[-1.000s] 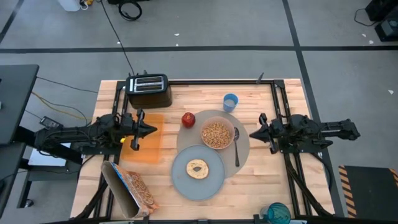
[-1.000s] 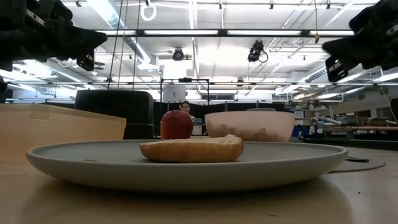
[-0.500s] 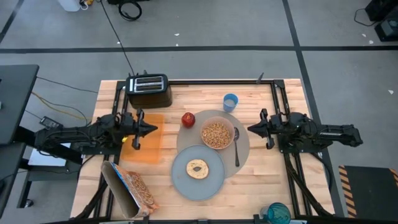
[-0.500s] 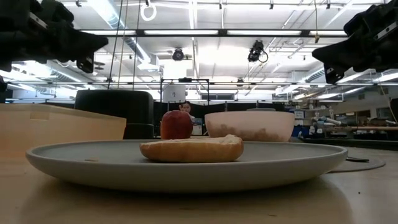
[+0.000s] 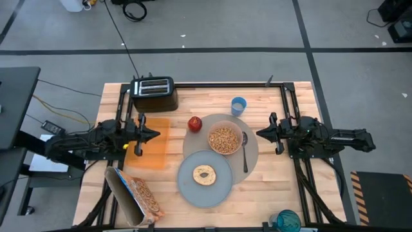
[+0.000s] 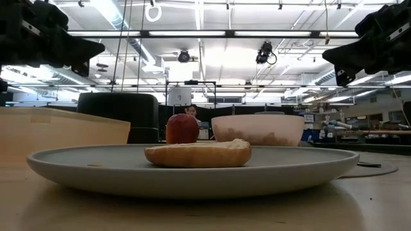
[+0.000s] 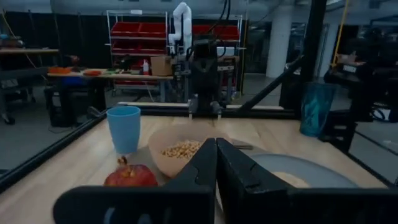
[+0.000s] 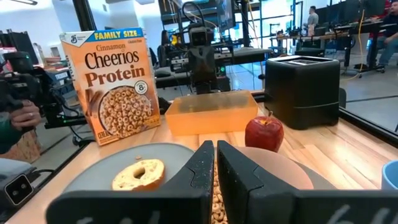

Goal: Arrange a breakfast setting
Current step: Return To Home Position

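As left tool [image 5: 154, 134] hovers closed, right tool [image 5: 259, 133] opposite.

Bowl [image 5: 224, 140] and spoon [image 5: 244, 151] on mat [image 5: 198, 143], spoon right of bowl. Plate [image 5: 190, 187] holding bagel [image 5: 205, 173] apparently overlaps mat's near-left edge. Apple [image 5: 194, 124] at mat's back-left edge, cup [image 5: 239, 106] behind mat.

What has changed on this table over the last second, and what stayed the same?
The left gripper drew back slightly toward its own side; the right gripper straightened and edged toward the mat, then stopped. Both are shut and empty; nothing was taken or released. The plate, bagel, bowl, spoon, apple and cup stayed put.
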